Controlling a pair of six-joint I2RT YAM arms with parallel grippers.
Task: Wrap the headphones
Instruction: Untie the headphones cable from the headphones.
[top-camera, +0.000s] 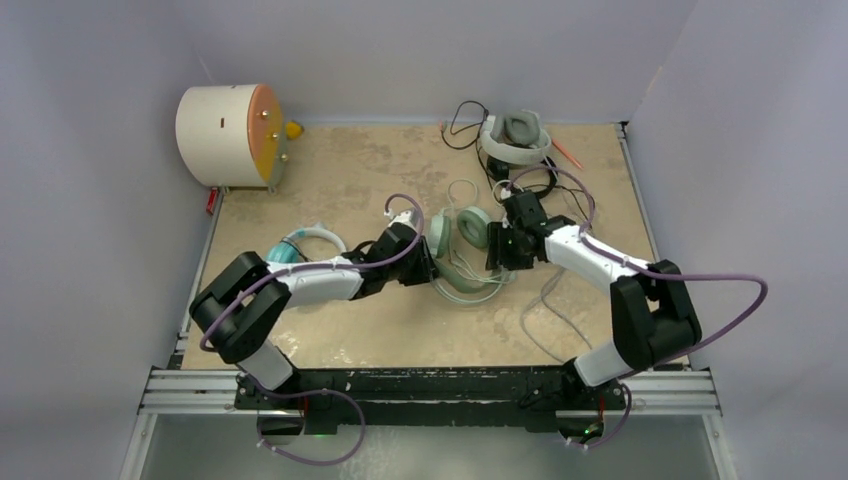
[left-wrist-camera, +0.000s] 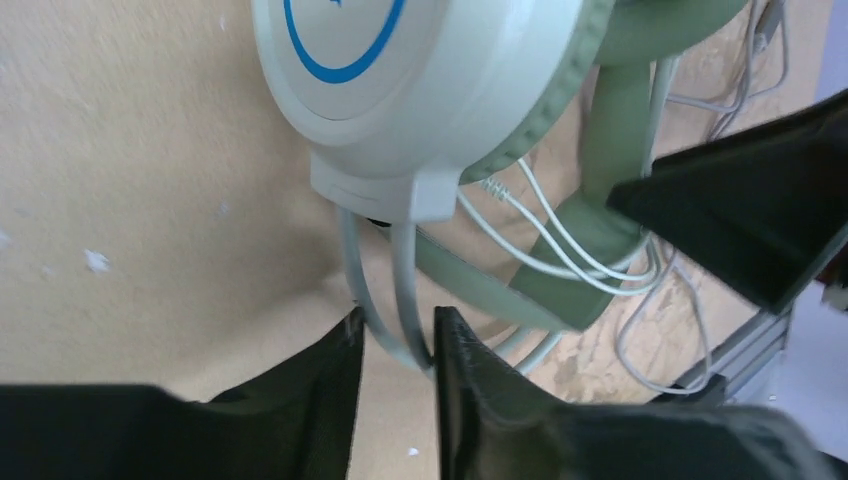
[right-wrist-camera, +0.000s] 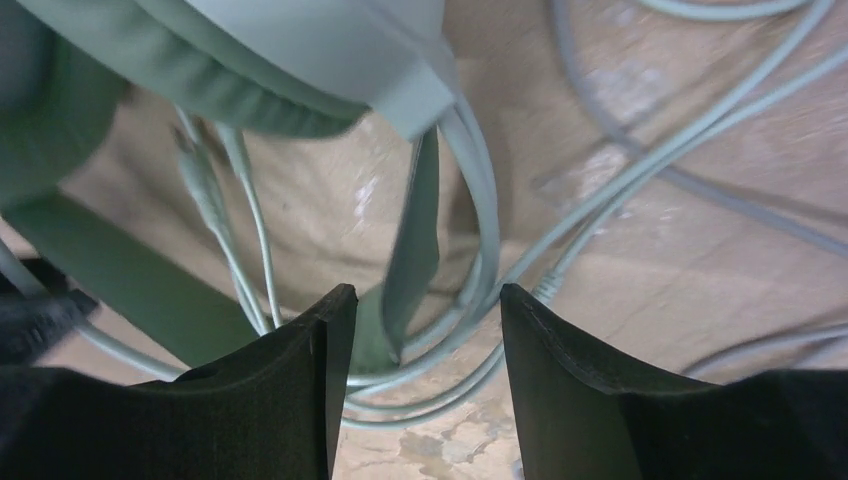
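Broadly, the tan table (top-camera: 330, 190) carries everything, and both pincers meet near its middle. Well off to the left of the left pincer (left-wrist-camera: 397, 318), at the far corner, stands the cream drum (top-camera: 225, 135). The mint-green headphones (top-camera: 470, 228) lie between the two pincers, with the ear cups beyond the fingertips and the band curving beneath them. The left pincer's jaws are drawn in narrowly around two pale slider rails (left-wrist-camera: 405, 290) just below one cup. The rails run through the gap, but I cannot tell whether they are truly pinched. The right pincer (right-wrist-camera: 428, 297) stands with its jaws apart; a strip of green band and a loop of pale cord (right-wrist-camera: 485, 250) pass between them, neither gripped. Beyond the right pincer, toward the far edge, rests the white-and-grey headset (top-camera: 515, 140). Behind the left pincer, close by its arm, lies the teal-cupped headset (top-camera: 300, 243). A thin black cable (top-camera: 462, 120) trails just left of the white-and-grey headset.
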